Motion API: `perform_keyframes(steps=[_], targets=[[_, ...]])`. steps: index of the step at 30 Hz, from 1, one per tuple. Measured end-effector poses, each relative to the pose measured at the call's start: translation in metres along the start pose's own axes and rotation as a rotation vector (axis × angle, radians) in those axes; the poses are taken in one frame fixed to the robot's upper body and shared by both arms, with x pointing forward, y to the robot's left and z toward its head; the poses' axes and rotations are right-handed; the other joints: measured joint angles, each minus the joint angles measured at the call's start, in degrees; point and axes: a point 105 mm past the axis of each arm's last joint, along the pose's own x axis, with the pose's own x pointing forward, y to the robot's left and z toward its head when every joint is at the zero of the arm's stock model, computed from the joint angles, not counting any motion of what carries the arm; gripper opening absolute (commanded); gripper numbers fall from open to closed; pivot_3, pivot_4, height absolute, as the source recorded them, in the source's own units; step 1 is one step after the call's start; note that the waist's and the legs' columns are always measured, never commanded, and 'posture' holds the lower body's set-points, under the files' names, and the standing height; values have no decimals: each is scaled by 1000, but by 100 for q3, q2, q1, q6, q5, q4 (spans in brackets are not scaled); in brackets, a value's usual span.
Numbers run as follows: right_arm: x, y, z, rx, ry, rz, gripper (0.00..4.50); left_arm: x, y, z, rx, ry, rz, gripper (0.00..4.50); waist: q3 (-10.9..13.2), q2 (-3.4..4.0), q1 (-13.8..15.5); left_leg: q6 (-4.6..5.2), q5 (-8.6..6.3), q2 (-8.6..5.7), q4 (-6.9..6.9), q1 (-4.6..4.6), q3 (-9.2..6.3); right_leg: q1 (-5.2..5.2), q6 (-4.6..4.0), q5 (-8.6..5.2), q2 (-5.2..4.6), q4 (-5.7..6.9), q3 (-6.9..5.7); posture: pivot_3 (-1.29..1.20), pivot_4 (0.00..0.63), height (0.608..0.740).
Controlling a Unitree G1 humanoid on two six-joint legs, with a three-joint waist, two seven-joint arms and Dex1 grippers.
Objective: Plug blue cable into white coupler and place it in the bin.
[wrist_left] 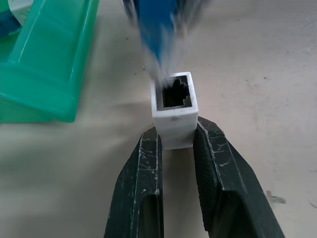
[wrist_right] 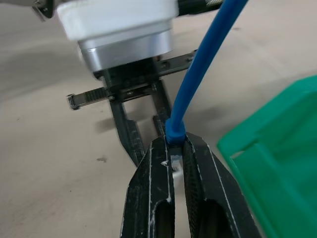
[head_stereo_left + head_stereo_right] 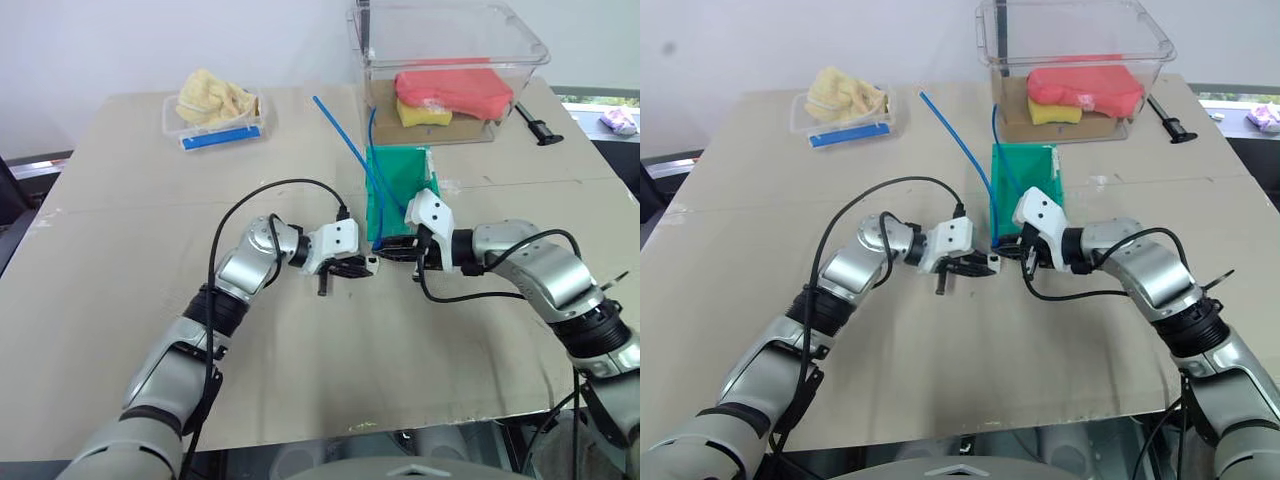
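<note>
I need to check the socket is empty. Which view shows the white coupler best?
The left wrist view: the white coupler sits between the left hand's fingers, its dark socket open and empty. In the head views it is small, at the left hand's fingertips.

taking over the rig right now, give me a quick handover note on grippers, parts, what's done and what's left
Left gripper: shut on the small white plastic coupler, socket facing outward and empty.
Right gripper: shut on the plug end of the thin bright-blue cable; the rest trails up over the green plastic bin.
Both grippers are held above the table just in front of the bin, tips close together.
Done: both parts picked up and brought near each other.
Left: line up the plug, push it into the coupler, place the joined pair in the bin.
</note>
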Motion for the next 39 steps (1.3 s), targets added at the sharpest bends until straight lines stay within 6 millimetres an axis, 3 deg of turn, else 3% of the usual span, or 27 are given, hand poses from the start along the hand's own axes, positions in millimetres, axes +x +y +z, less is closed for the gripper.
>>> perform_keyframes(steps=[20,26,39], targets=[[-3,-2,-6,-75,82,104,0,1,-4,-3,15,2,-5,283,-6,-1,4,1,-1,-5,33,6,-7,15,13,14,-1,11,1,0,150,740],[4,-5,-5,-98,86,111,0,0,-5,-5,13,-2,5,283,-13,-4,-4,1,-1,-5,33,12,-8,18,12,14,-1,14,2,0,150,740],[5,2,-10,-100,122,169,0,1,-9,-5,16,-9,0,283,-20,-5,-5,1,-1,-5,34,14,-6,19,10,15,-1,14,3,0,150,740]])
